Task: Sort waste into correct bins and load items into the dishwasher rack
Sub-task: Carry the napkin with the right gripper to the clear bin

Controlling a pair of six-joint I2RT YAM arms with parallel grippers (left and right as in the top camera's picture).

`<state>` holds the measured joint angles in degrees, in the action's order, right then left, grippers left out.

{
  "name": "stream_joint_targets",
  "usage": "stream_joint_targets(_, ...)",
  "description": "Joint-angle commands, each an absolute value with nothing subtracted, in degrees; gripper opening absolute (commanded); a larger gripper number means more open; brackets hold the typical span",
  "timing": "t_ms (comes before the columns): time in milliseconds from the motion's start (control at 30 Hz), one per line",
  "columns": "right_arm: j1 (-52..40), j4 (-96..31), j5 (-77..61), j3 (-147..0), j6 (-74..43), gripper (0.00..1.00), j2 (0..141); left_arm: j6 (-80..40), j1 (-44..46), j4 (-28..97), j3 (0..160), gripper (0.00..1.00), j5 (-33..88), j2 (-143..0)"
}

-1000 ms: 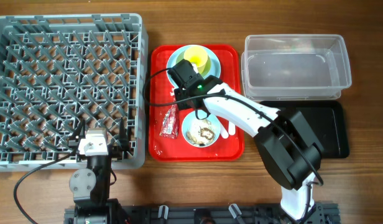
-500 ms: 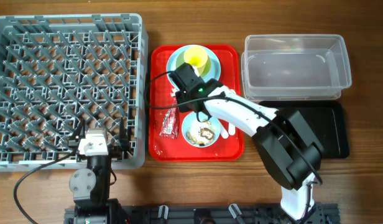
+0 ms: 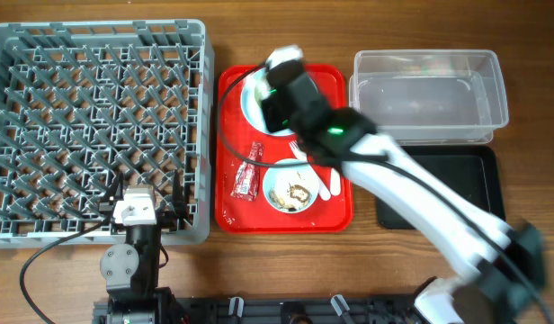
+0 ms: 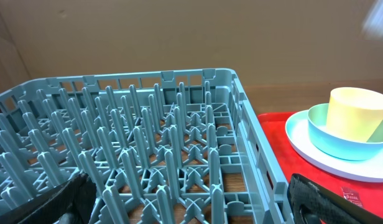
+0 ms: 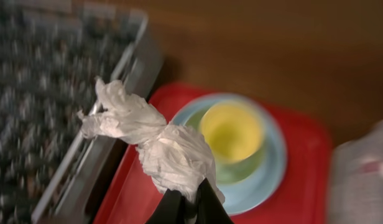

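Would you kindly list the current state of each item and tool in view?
Right tool: shut on crumpled paper, held aloft.
Left tool: open, holding nothing.
Dishwasher rack: empty.
Clear tub: empty.
Black tray: nothing visible in it.
Yellow cup: upright, nested in blue-green bowl on plate.
White bowl: holds food scraps.
Red wrapper: lying on red tray.
Cutlery: lying on red tray beside white bowl.

Crumpled white paper [image 5: 166, 155], glossy red tray [image 3: 236, 211], grey plastic rack [image 3: 79, 117], wood table [image 3: 259, 27]

Right gripper [image 5: 185, 208] aloft, jaws pinched on crumpled paper [image 5: 155, 142]; left gripper [image 4: 191, 198] also raised, jaws wide.
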<state>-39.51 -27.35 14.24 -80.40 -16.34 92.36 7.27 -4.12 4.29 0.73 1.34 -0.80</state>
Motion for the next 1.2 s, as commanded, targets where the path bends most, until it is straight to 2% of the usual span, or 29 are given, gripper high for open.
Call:
stream_joint_targets(0, -34.0, -29.0, 30.3, -81.4, -10.1, 0.04, 86.9, 8.0, -3.9, 4.3, 0.3, 1.00, 1.0, -0.4)
stream_joint_targets(100, -26.5, -30.5, 28.8, -81.2, -9.0, 0.04, 86.9, 8.0, -3.9, 4.3, 0.3, 1.00, 1.0, -0.4)
stream_joint_targets(333, -8.4, -33.1, 6.6, -80.1, -9.6, 0.04, 94.1, 7.9, -3.9, 4.3, 0.3, 1.00, 1.0, -0.4)
stream_joint_targets(467, -4.6, -32.6, 0.0, -80.1, -9.3, 0.04, 102.9, 8.0, -3.9, 4.3, 0.3, 1.00, 1.0, -0.4)
stream_joint_targets(600, -4.5, -32.7, -2.1, -80.1, -9.0, 0.07, 108.1, 7.9, -3.9, 4.3, 0.3, 1.00, 1.0, -0.4)
stream_joint_targets(633, -4.5, -32.8, -2.8, -80.1, -9.0, 0.13, 108.4, 7.9, -3.9, 4.3, 0.3, 1.00, 1.0, -0.4)
stream_joint_targets(667, -4.5, -32.8, -3.6, -80.1, -9.0, 0.27, 108.4, 8.0, -3.9, 4.3, 0.3, 1.00, 1.0, -0.4)
stream_joint_targets(700, -4.5, -32.8, -4.0, -80.2, -9.0, 0.47, 108.3, 8.0, -3.9, 4.3, 0.3, 1.00, 1.0, -0.4)
stream_joint_targets(733, -4.5, -32.9, -4.0, -80.2, -9.0, 0.55, 108.0, 7.9, -3.9, 4.3, 0.3, 1.00, 1.0, -0.4)
stream_joint_targets(867, -4.6, -34.5, -4.0, -81.4, -10.2, 0.66, 105.7, 7.9, -3.9, 4.3, 0.3, 1.00, 1.0, -0.4)
stream_joint_targets(1033, -5.5, -37.6, -4.2, -84.7, -14.0, 0.66, 99.2, 7.9, -3.9, 4.3, 0.3, 1.00, 1.0, -0.4)
stream_joint_targets(1067, -5.6, -37.6, -4.1, -84.7, -14.0, 0.64, 98.1, 7.9, -3.9, 4.3, 0.3, 1.00, 1.0, -0.4)
stream_joint_targets(1100, -5.6, -37.9, -3.9, -84.7, -13.9, 0.57, 97.3, 7.9, -3.9, 4.3, 0.3, 1.00, 1.0, -0.4)
stream_joint_targets(1133, -5.6, -38.6, -3.9, -84.7, -14.0, 0.41, 96.9, 8.0, -3.9, 4.3, 0.3, 1.00, 1.0, -0.4)
stream_joint_targets(1167, -5.6, -39.5, -3.9, -84.7, -14.0, 0.20, 96.9, 8.0, -3.9, 4.3, 0.3, 1.00, 1.0, -0.4)
